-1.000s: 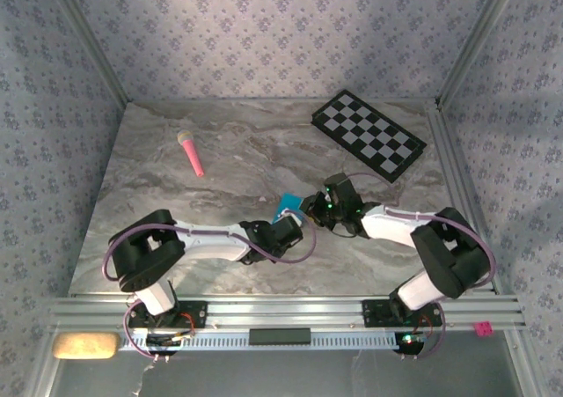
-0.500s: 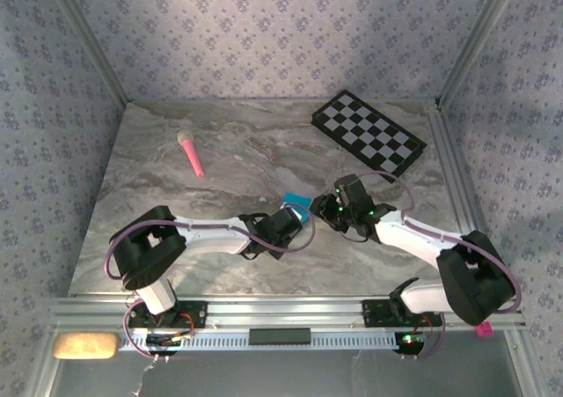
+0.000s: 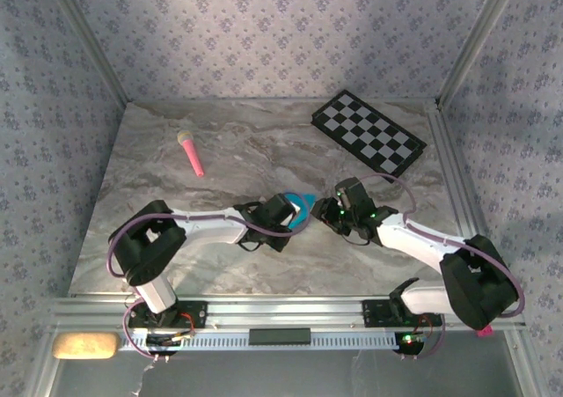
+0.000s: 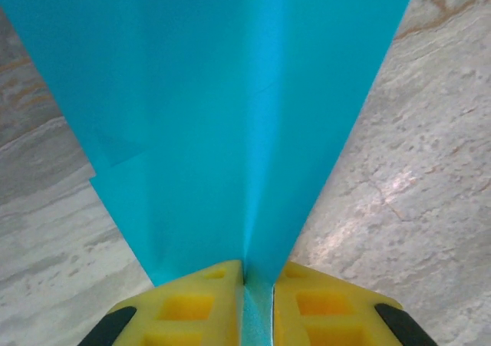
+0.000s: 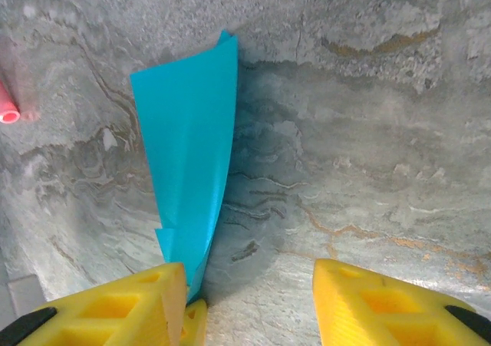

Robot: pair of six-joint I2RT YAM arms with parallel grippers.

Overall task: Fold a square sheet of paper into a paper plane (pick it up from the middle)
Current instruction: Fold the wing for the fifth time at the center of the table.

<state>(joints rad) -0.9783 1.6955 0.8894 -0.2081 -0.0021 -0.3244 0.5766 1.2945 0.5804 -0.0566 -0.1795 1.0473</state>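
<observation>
The left gripper (image 4: 258,275) is pinched tight on the folded cyan-blue paper (image 4: 222,116), which fans out from its yellow fingers near the middle of the marble table (image 3: 220,159). The right gripper (image 5: 249,285) stands partly open just beside the paper, gripping nothing

**Soft, even light, little shadow**

The overhead view is bright and sharp. Ahead of the right gripper (image 5: 245,285), the blue paper (image 5: 192,169) throws a soft grey shadow rightward on the table (image 5: 368,131). Close before the left gripper (image 4: 258,273) it blurs; pale glare sits ahead-right.
</observation>
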